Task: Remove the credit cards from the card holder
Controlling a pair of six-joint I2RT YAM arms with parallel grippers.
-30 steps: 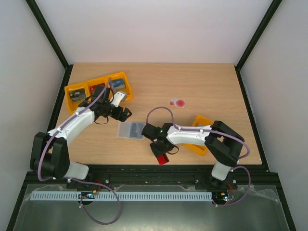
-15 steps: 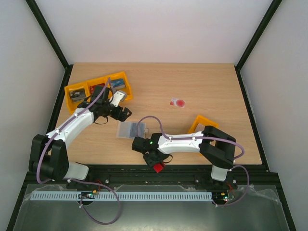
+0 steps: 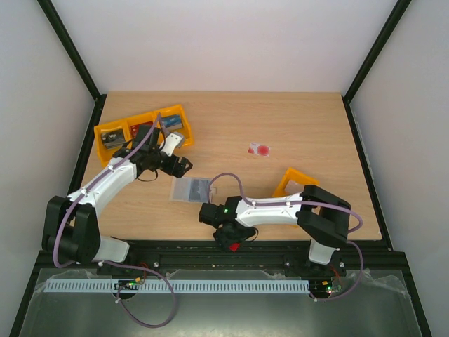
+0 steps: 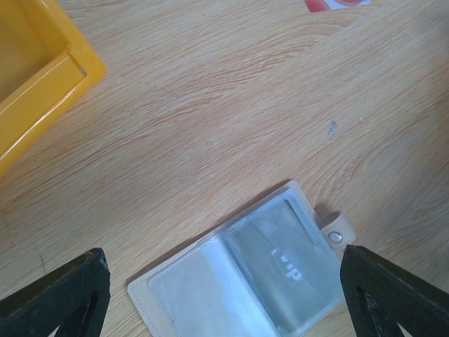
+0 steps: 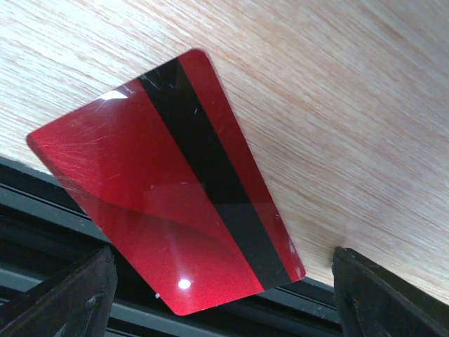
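The card holder (image 3: 191,189) (image 4: 245,281) lies open and flat on the table, cream-edged with clear sleeves and a snap tab (image 4: 335,235). A greyish card with white lettering (image 4: 284,267) shows inside its right sleeve. My left gripper (image 3: 179,167) (image 4: 224,309) hovers over it, open, with nothing between the fingers. A dark red card (image 5: 168,182) (image 3: 236,246) with a black stripe lies at the table's near edge, one end hanging over the black rail. My right gripper (image 3: 230,235) (image 5: 224,302) stands open around that card, its fingers (image 5: 63,295) apart from it. A white card with a red circle (image 3: 259,149) lies just right of centre.
A row of orange-yellow bins (image 3: 144,130) (image 4: 35,77) holding small items stands at the back left. Another orange bin (image 3: 291,184) sits beside the right arm. The black rail (image 5: 56,210) runs along the table's near edge.
My right arm carried the red card toward the near edge, and its jaws have opened off the card. The left arm has stayed still.
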